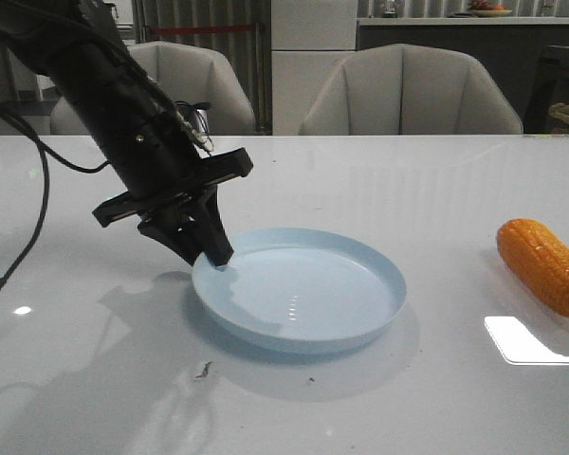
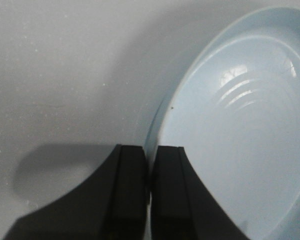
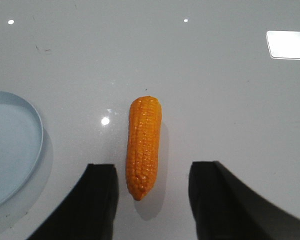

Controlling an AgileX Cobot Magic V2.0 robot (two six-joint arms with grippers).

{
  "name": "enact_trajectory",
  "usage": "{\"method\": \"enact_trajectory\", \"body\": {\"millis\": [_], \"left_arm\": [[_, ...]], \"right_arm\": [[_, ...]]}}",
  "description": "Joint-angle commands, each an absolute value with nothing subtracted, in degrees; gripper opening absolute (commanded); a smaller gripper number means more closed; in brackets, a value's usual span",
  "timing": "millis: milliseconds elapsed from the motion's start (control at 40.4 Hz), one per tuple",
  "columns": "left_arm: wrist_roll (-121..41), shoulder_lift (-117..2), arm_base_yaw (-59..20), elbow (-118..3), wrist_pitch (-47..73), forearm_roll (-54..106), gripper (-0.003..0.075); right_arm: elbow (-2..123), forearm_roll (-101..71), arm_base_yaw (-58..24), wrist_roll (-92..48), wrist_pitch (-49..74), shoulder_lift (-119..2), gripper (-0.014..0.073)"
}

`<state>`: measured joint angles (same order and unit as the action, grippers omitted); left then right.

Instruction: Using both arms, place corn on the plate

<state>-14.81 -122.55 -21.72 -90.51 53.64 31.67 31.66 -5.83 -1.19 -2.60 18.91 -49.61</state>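
Meanwhile left pincer (image 2: 150, 192) pinches the plate (image 1: 360, 313) rim; right pincer (image 3: 152, 200) gapes high above corn (image 3: 144, 145).

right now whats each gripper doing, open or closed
Left gripper: shut on the plate rim.
Right gripper: open, holding nothing, fingers high above the corn.
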Motion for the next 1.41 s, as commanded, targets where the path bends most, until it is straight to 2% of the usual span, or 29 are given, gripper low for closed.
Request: {"method": "enact_trajectory", "body": {"millis": [0, 99, 198, 569, 717, 841, 989, 1162, 1385], "left_arm": [[-15.0, -119.0, -22.5, -92.2, 52.7, 32.2, 0.0251], [-15.0, -119.0, -22.6, -92.2, 52.7, 30.5, 0.0386], [-15.0, -118.9, -22.1, -93.7, 53.5, 30.5, 0.0459], [-20.7, -107.6, -12.4, -108.9, 54.0, 30.3, 0.046], [-30.2, -100.0, -6.8, -109.0, 53.8, 29.8, 0.046], [-30.2, -95.2, -0.5, -107.8, 55.5, 29.3, 0.046], [-30.2, -87.5, 6.9, -97.5, 50.9, 29.7, 0.046], [-30.3, -75.3, 13.5, -76.4, 36.4, 31.6, 0.046], [-37.9, -60.1, 9.8, -48.2, 20.7, 31.6, 0.046]], "right_arm": [[33.7, -6.0, -1.1, -2.4, 16.0, -49.4, 0.044], [33.7, -6.0, -1.1, -2.4, 16.0, -49.4, 0.044], [33.7, -6.0, -1.1, -2.4, 16.0, -49.4, 0.044], [33.7, -6.0, -1.1, -2.4, 15.0, -49.4, 0.044], [33.7, -6.0, -1.1, -2.4, 15.0, -49.4, 0.044], [33.7, -6.0, -1.1, -2.4, 15.0, -49.4, 0.044], [33.7, -6.0, -1.1, -2.4, 15.5, -49.4, 0.044], [33.7, -6.0, -1.1, -2.4, 15.9, -49.4, 0.044], [33.7, -6.0, -1.1, -2.4, 15.9, -49.4, 0.044]]}}
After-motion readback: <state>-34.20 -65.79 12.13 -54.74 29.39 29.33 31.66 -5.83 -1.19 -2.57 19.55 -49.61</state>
